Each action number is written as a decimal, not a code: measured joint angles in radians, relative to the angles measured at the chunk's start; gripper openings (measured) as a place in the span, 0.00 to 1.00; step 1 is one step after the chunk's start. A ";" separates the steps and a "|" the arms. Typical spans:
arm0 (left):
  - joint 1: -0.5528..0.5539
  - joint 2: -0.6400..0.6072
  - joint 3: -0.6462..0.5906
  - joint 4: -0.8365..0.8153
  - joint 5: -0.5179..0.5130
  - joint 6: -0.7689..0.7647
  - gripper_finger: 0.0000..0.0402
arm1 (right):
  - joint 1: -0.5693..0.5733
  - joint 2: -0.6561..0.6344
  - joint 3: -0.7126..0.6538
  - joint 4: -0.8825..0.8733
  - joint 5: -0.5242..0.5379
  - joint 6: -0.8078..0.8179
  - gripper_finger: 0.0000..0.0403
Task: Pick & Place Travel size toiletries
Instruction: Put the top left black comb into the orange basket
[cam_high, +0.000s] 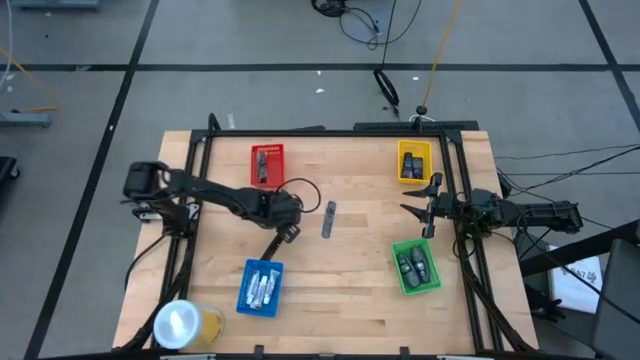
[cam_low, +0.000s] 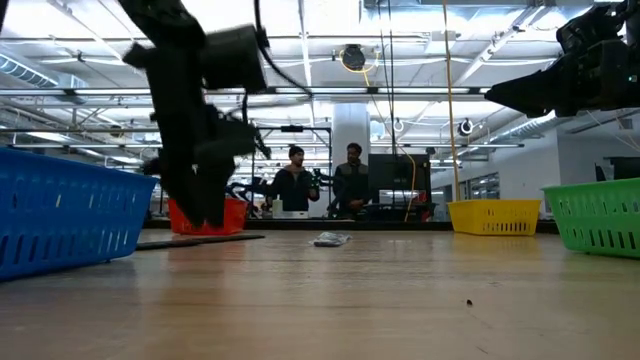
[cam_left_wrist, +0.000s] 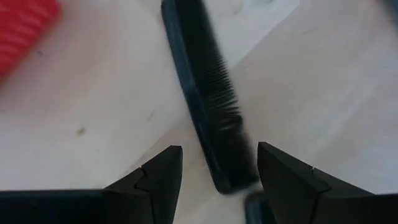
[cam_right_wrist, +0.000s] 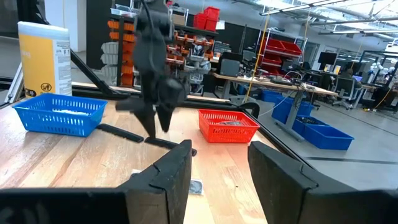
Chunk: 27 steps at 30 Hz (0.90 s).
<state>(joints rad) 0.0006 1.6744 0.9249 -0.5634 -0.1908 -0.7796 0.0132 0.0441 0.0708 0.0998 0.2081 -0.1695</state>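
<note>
A slim black comb (cam_left_wrist: 208, 93) lies flat on the wood left of the table's middle (cam_high: 272, 247). My left gripper (cam_left_wrist: 217, 186) is open and points down over it (cam_high: 283, 232), one finger on each side of the comb's near end without touching it. A small grey wrapped item (cam_high: 328, 220) lies flat on the table to the right of the comb. My right gripper (cam_high: 424, 200) is open and waits in the air near the right edge, between the yellow and green trays. Its wrist view shows the open fingers (cam_right_wrist: 217, 168).
Red tray (cam_high: 268, 165) at the far left, yellow tray (cam_high: 415, 162) at the far right, green tray (cam_high: 416, 267) at the near right and blue tray (cam_high: 261, 288) at the near left all hold small items. A yellow and white canister stands at the near left corner. People stand beyond the table (cam_low: 320, 185).
</note>
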 joint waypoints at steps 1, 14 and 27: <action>0.008 0.024 0.000 0.003 0.012 -0.006 0.52 | 0.000 0.000 0.000 0.000 0.000 0.000 0.37; 0.038 0.101 0.004 0.061 0.029 0.013 0.52 | 0.000 0.000 0.000 0.000 0.000 0.000 0.37; 0.061 0.103 0.003 0.033 0.051 0.038 0.27 | 0.000 0.000 0.000 0.000 0.000 0.000 0.37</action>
<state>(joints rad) 0.0616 1.7775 0.9276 -0.5301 -0.1398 -0.7418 0.0130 0.0444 0.0710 0.0998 0.2081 -0.1696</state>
